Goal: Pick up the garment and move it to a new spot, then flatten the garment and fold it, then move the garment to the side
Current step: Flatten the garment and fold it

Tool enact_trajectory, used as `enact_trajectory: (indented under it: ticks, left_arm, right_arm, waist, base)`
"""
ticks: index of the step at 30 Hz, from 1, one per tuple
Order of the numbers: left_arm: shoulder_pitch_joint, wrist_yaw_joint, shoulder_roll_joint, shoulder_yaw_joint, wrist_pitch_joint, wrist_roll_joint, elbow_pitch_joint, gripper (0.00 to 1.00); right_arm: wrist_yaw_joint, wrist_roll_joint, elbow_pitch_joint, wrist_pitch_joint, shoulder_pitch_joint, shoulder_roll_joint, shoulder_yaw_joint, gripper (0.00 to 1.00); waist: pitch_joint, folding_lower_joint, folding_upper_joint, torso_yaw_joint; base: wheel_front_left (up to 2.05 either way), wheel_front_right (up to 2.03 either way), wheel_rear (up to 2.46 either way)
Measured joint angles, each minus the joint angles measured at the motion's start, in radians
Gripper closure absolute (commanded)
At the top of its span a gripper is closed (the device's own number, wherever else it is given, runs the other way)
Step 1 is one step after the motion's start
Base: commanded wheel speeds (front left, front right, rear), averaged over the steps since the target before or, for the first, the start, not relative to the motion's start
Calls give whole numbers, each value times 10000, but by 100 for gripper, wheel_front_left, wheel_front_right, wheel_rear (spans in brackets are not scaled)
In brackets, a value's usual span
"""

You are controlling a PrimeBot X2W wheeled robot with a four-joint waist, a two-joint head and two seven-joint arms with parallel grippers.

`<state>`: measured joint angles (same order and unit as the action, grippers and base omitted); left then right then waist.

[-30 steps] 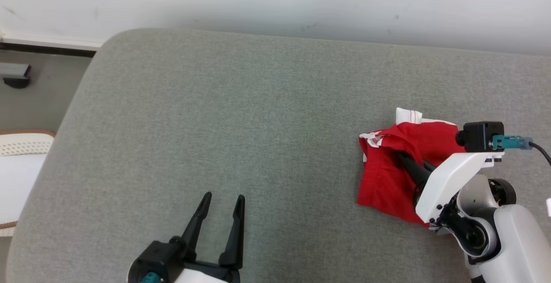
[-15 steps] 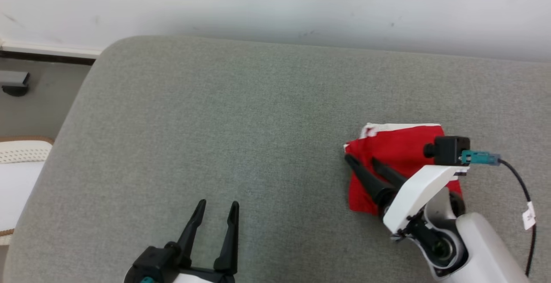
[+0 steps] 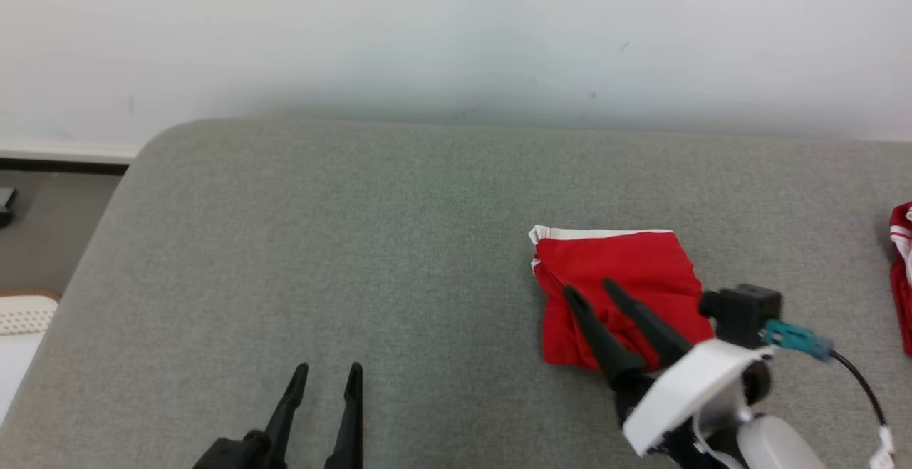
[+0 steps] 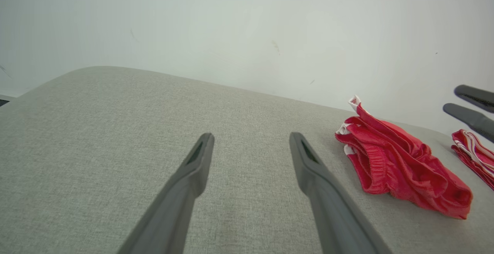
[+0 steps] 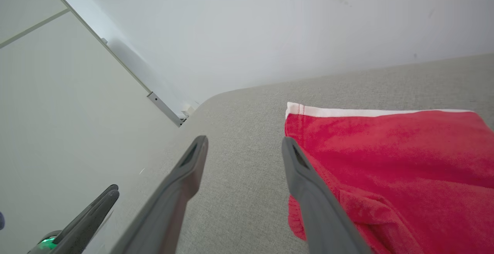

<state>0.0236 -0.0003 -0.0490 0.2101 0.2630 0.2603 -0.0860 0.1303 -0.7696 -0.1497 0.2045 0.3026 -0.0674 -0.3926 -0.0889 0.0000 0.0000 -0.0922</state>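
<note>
Over on the right, the right claw (image 3: 587,286) is hovering at the near-left corner of the garment (image 3: 620,262), fingers spread apart and gripping nothing, and I can't tell if the tips are actually touching cloth. Its wrist view is showing one finger sitting over the red hem and the other over bare grey cushion (image 3: 342,241), so I'm guessing it's lining up a pinch to shift the thing sideways. The garment is lying in a roughly square fold toward the right of the cushion, well apart from the left claw (image 3: 329,369), which is also gaping open and idling near the front edge. What I'm worrying about: closing from this spot is probably catching just the hem or the top layer, and then lifting is peeling the whole fold open. Dragging it across that textured fabric is likely bunching the bottom layers too. Also a second garment (image 3: 902,269) is lying off at the far right, so pushing too far that way is risking the two piling together.
</note>
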Motion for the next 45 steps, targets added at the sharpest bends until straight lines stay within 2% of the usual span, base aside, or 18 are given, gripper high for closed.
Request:
enact_trajectory:
  ticks: [5, 11, 21, 28, 34, 35, 36, 38, 45]
  left_arm:
    - [282, -40, 0, -194, 0, -69, 44, 0]
    - [496, -111, 0, -449, 0, -134, 125, 0]
    - [867, -184, 0, -775, 0, -138, 180, 0]
    - [967, -182, 0, -813, 0, -138, 267, 0]
    - [830, -261, 0, -708, 0, -140, 245, 0]
    - [752, -272, 0, -679, 0, -144, 240, 0]
    - [680, -272, 0, -656, 0, -144, 234, 0]
    - [546, -274, 0, -602, 0, -146, 228, 0]
    - [157, -299, -2, -320, 0, -140, 178, 0]
  right_arm:
    - [0, 1515, 642, -861, -934, -702, 750, 0]
    - [0, 2635, 823, -2069, -1815, -1413, 1785, 0]
    - [0, 3743, -90, -4034, -3165, -1607, 3277, 0]
    - [0, 4075, -786, -4358, -3272, -1611, 3515, 0]
    - [0, 4222, -1072, -4265, -2218, -1682, 2757, 0]
    - [2, 4261, -1175, -4176, -2026, -1699, 2583, 9]
    - [0, 4268, -1300, -4084, -1826, -1705, 2418, 49]
    - [2, 4347, -1603, -3956, -1387, -1758, 2048, 100]
    - [2, 4360, -3097, -3923, -151, -1758, 1139, 100]
  waist:
    - [334, 0, 0, 183]
    - [603, -1, 0, 387]
    - [1074, -1, 0, 605]
    - [1038, -1, 0, 577]
    - [714, -1, 0, 413]
    - [637, -1, 0, 357]
    - [560, -1, 0, 295]
    - [400, 0, 1, 156]
    - [-95, 0, 0, -429]
  base:
    - [0, 0, 0]
    - [0, 0, 0]
    - [0, 0, 0]
    - [0, 0, 0]
    - [0, 0, 0]
    - [0, 0, 0]
    - [0, 0, 0]
    - [0, 0, 0]
    - [0, 0, 0]
